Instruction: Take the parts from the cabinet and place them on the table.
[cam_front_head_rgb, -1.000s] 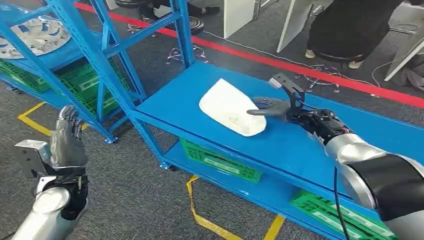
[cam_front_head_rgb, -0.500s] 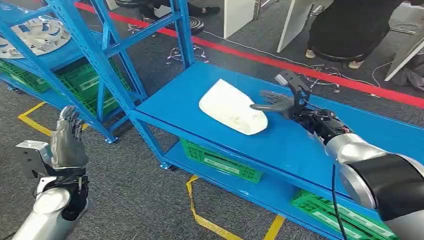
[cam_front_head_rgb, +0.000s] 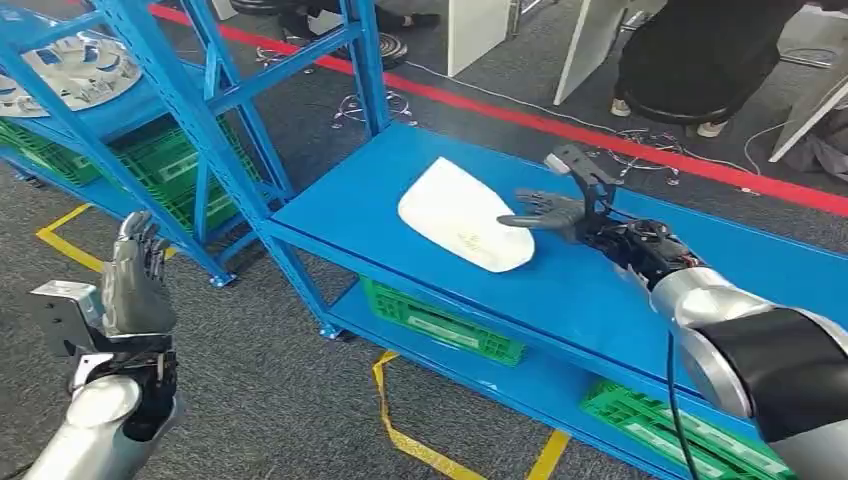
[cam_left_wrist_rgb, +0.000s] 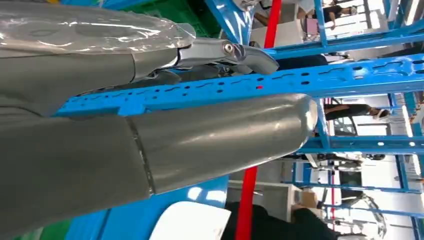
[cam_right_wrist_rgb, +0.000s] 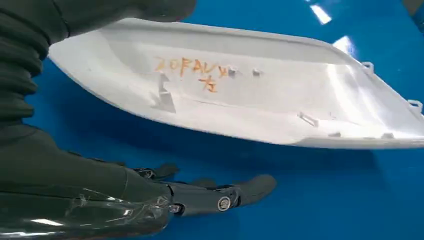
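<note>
We're in a workshop/warehouse: blue steel racking (cam_front_head_rgb: 215, 100), green crates (cam_front_head_rgb: 440, 322), floor tape lines (cam_front_head_rgb: 620, 140), moulded white part (cam_front_head_rgb: 462, 214) on the table (cam_front_head_rgb: 640, 290).

Dark grey carpet floor (cam_front_head_rgb: 270, 400) crossed by a red tape line (cam_front_head_rgb: 700, 165) from eleven to three o'clock; yellow tape markings (cam_front_head_rgb: 400, 430) at six. Blue metal shelving rack (cam_front_head_rgb: 215, 100) at ten, green plastic crates (cam_front_head_rgb: 440, 322) beneath. White desk panels (cam_front_head_rgb: 475, 30) at twelve.

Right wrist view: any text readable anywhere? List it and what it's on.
"20FAU…" handwritten in orange on the inner face of the white part; the last characters and a mark below it are too smeared to read.
The same orange writing on the part in the head view is too small to read.
Green crates: pale labels, unreadable.
</note>
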